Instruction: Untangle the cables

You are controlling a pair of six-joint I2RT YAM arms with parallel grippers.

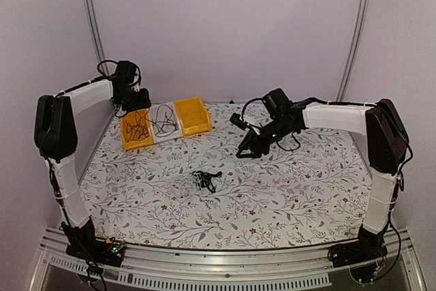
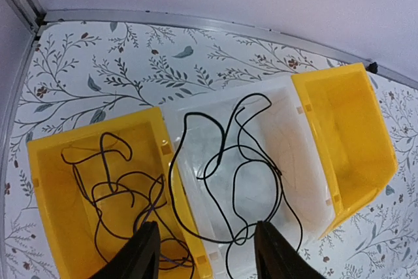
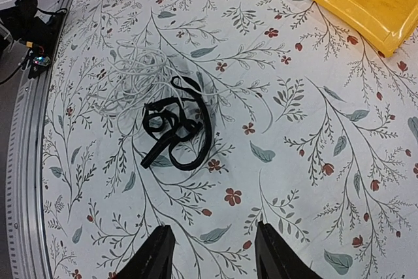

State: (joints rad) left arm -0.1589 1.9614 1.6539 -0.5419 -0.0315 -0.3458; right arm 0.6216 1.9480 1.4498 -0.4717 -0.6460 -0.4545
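A small tangle of a flat black cable (image 3: 175, 129) and a thin white cable (image 3: 130, 73) lies on the floral table; it also shows mid-table in the top view (image 1: 204, 180). My right gripper (image 3: 210, 253) is open and empty, hovering above and to the right of the tangle (image 1: 246, 149). One thin black cable (image 2: 238, 168) lies loosely in the white bin (image 2: 307, 161). Another black cable (image 2: 111, 187) lies in the left yellow bin (image 2: 46, 161). My left gripper (image 2: 206, 256) is open and empty above these two bins (image 1: 134, 103).
A second yellow bin (image 2: 366, 129) stands empty to the right of the white one, also in the top view (image 1: 192, 115). White walls and metal posts close off the back and sides. A metal rail (image 1: 225, 264) runs along the near edge.
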